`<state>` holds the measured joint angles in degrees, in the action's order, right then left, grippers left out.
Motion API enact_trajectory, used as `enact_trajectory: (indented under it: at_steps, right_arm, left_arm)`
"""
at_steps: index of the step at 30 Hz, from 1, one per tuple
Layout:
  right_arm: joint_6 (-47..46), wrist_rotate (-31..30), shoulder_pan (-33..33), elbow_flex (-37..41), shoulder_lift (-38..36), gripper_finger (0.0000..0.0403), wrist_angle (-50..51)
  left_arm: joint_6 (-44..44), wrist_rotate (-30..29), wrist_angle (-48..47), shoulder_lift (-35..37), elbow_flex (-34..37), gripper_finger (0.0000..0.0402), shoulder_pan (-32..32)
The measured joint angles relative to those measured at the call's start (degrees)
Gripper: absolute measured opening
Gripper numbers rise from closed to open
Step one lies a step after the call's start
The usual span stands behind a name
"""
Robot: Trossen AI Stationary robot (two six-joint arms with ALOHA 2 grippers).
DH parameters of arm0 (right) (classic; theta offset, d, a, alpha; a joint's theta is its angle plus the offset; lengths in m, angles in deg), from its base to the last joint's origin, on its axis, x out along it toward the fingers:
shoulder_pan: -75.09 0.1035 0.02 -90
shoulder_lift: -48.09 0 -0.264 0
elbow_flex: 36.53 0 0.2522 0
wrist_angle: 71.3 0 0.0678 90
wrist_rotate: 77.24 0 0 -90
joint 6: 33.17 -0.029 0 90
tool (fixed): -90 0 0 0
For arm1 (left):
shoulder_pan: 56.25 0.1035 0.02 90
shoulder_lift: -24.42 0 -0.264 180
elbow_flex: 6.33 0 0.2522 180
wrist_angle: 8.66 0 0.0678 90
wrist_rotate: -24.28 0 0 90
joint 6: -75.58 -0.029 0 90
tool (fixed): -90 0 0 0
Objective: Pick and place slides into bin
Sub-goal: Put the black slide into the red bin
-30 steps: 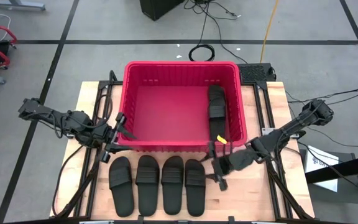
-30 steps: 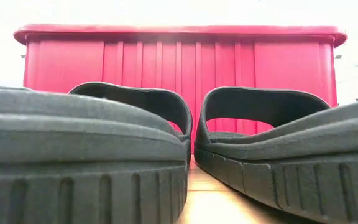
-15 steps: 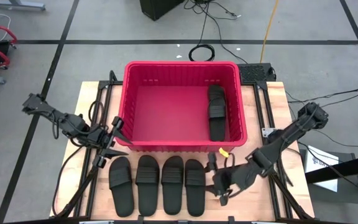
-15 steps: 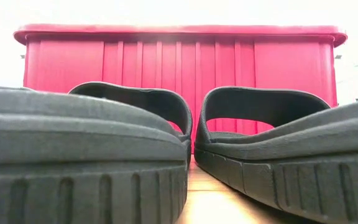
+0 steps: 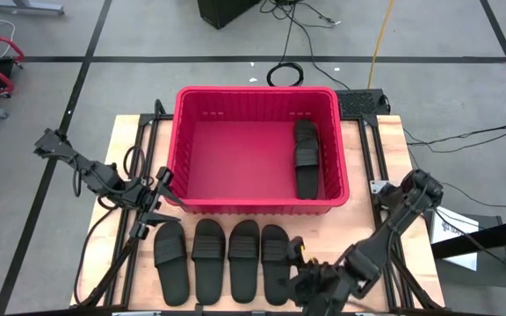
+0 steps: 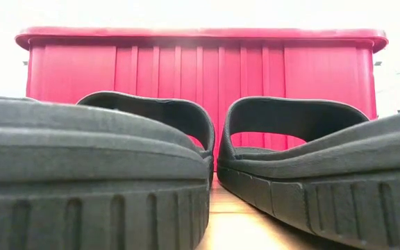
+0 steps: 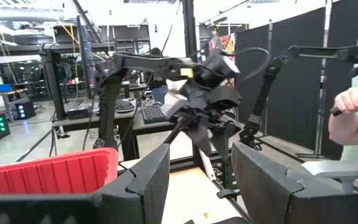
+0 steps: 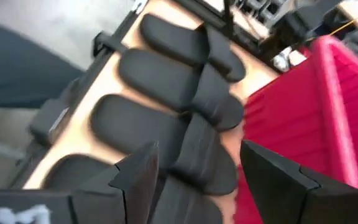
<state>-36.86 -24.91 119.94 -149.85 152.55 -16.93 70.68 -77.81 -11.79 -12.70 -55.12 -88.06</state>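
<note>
The red bin [image 5: 257, 197] stands at the table's far middle. One black slide [image 5: 306, 158] lies on its floor along the right wall. Several more slides lie side by side on their soles in front of the bin, from the leftmost [image 5: 170, 261] to the rightmost [image 5: 275, 263]. Two of them fill the low view [image 6: 290, 160], with the bin [image 6: 200, 62] behind. My right gripper [image 5: 299, 263] is open at the near edge, beside and over the rightmost slide [image 8: 197, 155]. My left gripper [image 5: 160, 191] is open and empty by the bin's near left corner [image 7: 48, 171].
Bare wood shows at the table's near right [image 5: 385, 281] and left of the slide row [image 5: 117, 254]. Black frame rails run along both sides of the table. In the left wrist view a person's hand [image 7: 353, 118] shows in the room beyond.
My right gripper has gone from the bin's near right corner toward the table's near edge, moving level to beside the rightmost slide of the row. It stays open and empty. The slides and the bin have kept still.
</note>
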Motion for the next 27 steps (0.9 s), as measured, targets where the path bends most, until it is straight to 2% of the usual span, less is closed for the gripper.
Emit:
enact_trajectory:
  at_steps: [6, 12, 19, 27]
  right_arm:
    - [-5.5, -0.3, 0.6, -4.9, 4.0, 0.0219, 10.1]
    - [-11.0, 0.2, 0.6, -5.4, 8.8, 0.0219, 19.8]
    - [-15.4, 0.2, 0.5, -5.4, 11.4, 0.0219, 20.5]
    - [-15.4, 0.1, 0.3, -5.4, 14.6, 0.0219, 20.5]
  left_arm:
    - [-0.7, -1.6, 0.0, 0.0, 0.0, 0.0179, -0.3]
    - [-0.8, -1.7, 0.1, 0.0, 0.0, 0.0179, -0.3]
    - [-0.6, -2.0, 0.1, 0.0, 0.0, 0.0179, -0.3]
    - [-0.4, -2.0, -0.1, 0.0, 0.0, 0.0179, -0.3]
